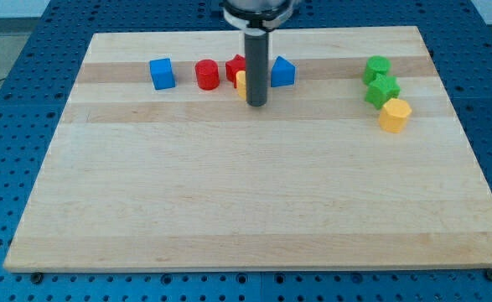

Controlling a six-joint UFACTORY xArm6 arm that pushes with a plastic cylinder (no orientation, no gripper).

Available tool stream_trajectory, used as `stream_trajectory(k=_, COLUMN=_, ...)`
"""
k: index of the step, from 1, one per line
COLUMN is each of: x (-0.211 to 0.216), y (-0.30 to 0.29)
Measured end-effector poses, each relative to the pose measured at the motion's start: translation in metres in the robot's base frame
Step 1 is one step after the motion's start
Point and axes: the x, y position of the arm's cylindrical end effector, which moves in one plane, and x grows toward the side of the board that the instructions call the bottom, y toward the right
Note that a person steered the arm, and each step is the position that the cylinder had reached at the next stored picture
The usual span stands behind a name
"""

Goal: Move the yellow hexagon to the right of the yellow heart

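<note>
The yellow hexagon (394,115) lies at the view's right, just below two green blocks. The yellow heart (240,83) is at the view's top centre, mostly hidden behind my rod, with only its left edge showing. My tip (256,105) rests on the board right at the heart's lower right side, far to the left of the hexagon. I cannot tell if the tip touches the heart.
A blue cube (162,73), a red cylinder (207,75), a red block (235,65) and a blue block (282,72) line the top row around the heart. Green blocks (378,69) (383,90) sit above the hexagon. The wooden board (254,201) lies on a blue perforated table.
</note>
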Motion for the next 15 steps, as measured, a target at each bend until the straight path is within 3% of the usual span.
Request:
stream_trajectory(k=2, x=0.024, y=0.006)
stream_trajectory(k=4, x=0.100, y=0.090)
stream_trajectory(k=6, x=0.098, y=0.248)
stream_trajectory(k=7, x=0.075, y=0.265)
stream_trajectory(k=11, x=0.064, y=0.181)
stream_trajectory(k=13, x=0.053, y=0.286)
stream_trajectory(k=15, x=0.050, y=0.214)
